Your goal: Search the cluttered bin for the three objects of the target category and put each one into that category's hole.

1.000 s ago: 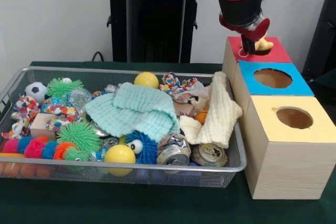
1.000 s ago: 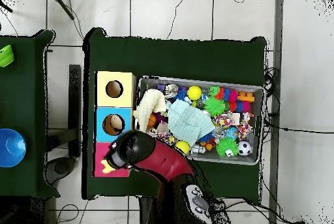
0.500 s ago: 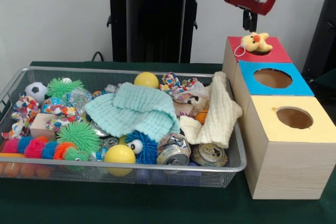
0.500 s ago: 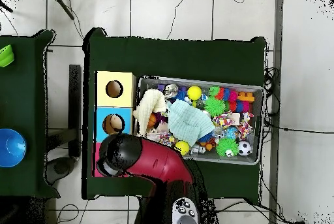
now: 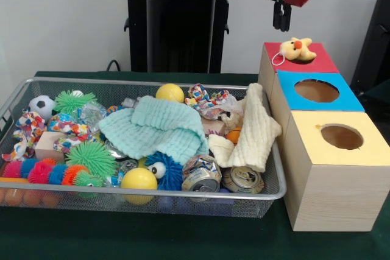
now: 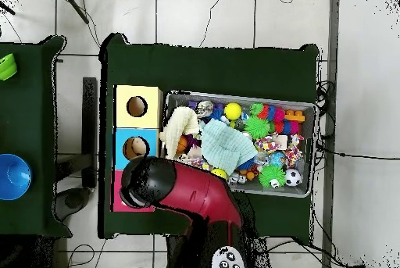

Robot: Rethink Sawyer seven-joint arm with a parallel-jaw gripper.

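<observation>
A small yellow plush duck (image 5: pixel 296 49) with a white loop lies on top of the red box (image 5: pixel 321 63), over its hole. My gripper (image 5: pixel 281 21) hangs above and slightly left of the duck, apart from it, open, with nothing between its fingers. In the overhead view the red and black arm (image 6: pixel 168 191) covers the red box and the gripper. The wire bin (image 5: pixel 152 192) holds a mint cloth (image 5: pixel 155 127), a cream cloth (image 5: pixel 256 129), crushed cans (image 5: pixel 242 179), yellow balls, spiky balls and rope toys.
A blue box (image 5: pixel 343 100) and a yellow box (image 5: pixel 365 150), each with a round hole, stand in a row in front of the red one, right of the bin. In the overhead view a blue bowl (image 6: pixel 12 176) sits on a side table.
My gripper let go of the duck and rose off the red box, then shifted slightly left. The duck stays lying on the box top.
</observation>
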